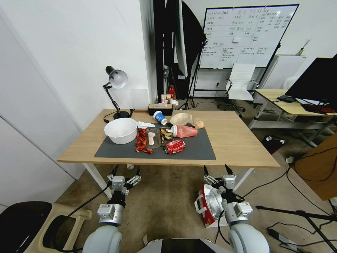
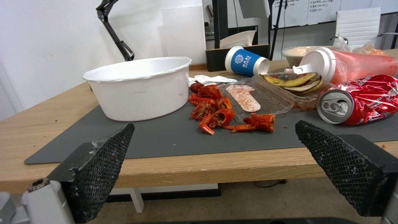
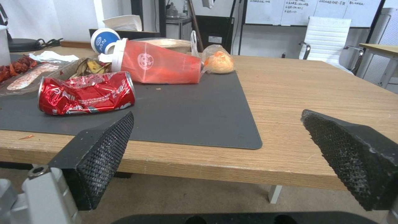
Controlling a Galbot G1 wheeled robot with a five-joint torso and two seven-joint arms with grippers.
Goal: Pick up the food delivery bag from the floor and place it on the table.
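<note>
From the head view, the food delivery bag (image 1: 207, 207) stands upright on the floor (image 1: 165, 207), just in front of the table (image 1: 238, 140) and directly under the right gripper (image 1: 219, 171), partly hidden by that arm. Its foil-lined mouth seems to face up, long axis running roughly from the robot toward the table, though the arm covers too much to be sure. A white handle (image 1: 199, 205) loops out on its left side, and that looks the best place to take hold. It reads as light, crushable paper with slick foil inside, so I'd pinch a handle or the rim rather than squeeze the body. The left gripper (image 1: 125, 172) hangs over bare floor, jaws spread, as are the right's.

The left wrist view looks across the dark mat (image 2: 174, 140) at a white bowl (image 2: 141, 87), crayfish shells (image 2: 215, 112) and a crushed can (image 2: 360, 102), fingers wide apart.

The right wrist view shows spread fingers before the table edge.
</note>
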